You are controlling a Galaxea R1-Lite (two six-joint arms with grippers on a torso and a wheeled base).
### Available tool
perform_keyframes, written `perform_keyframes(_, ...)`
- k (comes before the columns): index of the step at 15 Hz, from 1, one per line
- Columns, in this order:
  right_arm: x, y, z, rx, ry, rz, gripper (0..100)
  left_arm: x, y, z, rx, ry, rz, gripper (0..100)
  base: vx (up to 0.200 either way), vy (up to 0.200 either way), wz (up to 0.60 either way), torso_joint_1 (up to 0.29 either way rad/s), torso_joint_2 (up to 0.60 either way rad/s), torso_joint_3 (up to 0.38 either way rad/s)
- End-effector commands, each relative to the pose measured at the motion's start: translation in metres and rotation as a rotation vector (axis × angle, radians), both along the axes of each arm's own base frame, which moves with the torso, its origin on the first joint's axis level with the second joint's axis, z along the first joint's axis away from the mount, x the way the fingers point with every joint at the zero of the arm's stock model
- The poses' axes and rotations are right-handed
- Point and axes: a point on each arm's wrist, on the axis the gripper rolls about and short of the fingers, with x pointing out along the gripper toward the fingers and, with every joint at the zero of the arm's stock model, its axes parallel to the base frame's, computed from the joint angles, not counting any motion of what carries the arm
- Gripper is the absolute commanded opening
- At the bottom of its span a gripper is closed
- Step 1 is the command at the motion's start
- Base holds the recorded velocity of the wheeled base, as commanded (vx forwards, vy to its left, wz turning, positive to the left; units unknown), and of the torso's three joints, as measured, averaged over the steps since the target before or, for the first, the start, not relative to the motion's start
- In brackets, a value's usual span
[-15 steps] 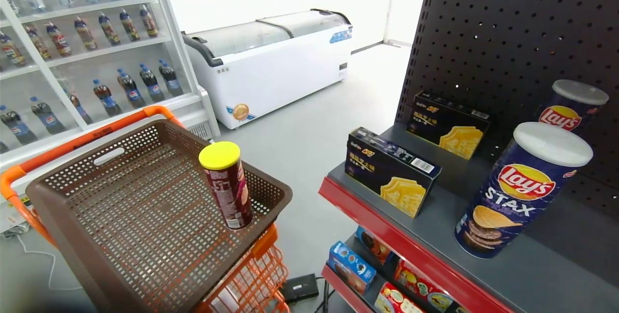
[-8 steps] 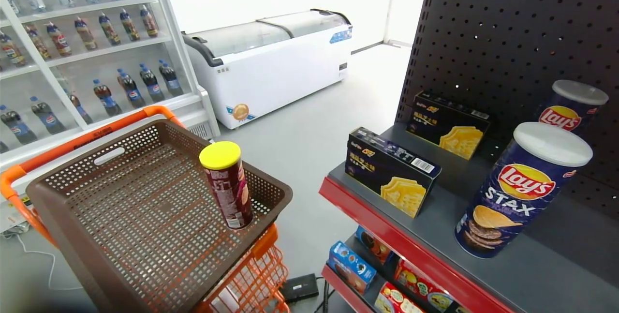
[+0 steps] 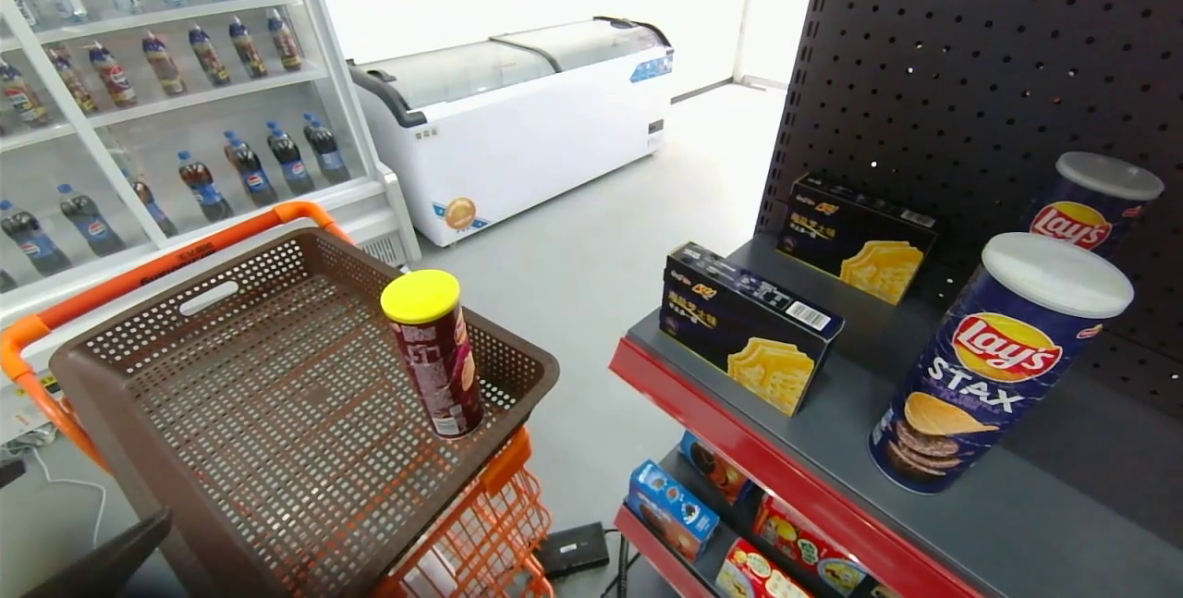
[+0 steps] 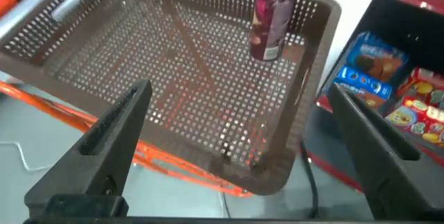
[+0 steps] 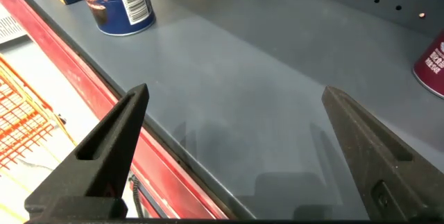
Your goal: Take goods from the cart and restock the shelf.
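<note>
- Step in hand, likely: reaching for can, upright at 3 o'clock edge of cart basket.
- Left gripper wide open, empty, just outside basket; right gripper likewise over shelf.
- Next: lowering left jaws around can, closing gently.

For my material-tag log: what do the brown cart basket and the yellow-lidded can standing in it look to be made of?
Brown basket: moulded plastic with a matte finish, judging by its regular grid of holes and cut-out handle slot.
Yellow-lidded can: the lid looks like smooth plastic. The maroon printed body has a slight sheen and is probably wrapped paperboard, though metal cannot be ruled out.
</note>
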Motion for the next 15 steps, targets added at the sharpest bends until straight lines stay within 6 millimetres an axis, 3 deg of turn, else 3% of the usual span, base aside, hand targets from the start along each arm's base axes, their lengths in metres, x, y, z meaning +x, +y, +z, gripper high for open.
perform_keyframes(1,0.000,0.000,0.000,0.000,0.002,0.000,100,0.052,-0.008,-0.013,0.025,0.169,-0.040,100,0.000,0.000,0.00,0.000,0.00,0.000)
perform_keyframes(7,0.000,0.000,0.000,0.000,0.002,0.000,100,0.137,-0.037,-0.036,0.026,0.127,-0.133,100,0.000,0.000,0.00,0.000,0.00,0.000)
perform_keyframes(15,0.000,0.000,0.000,0.000,0.002,0.000,100,0.204,-0.051,-0.081,0.013,0.028,-0.129,100,0.000,0.000,0.00,0.000,0.00,0.000)
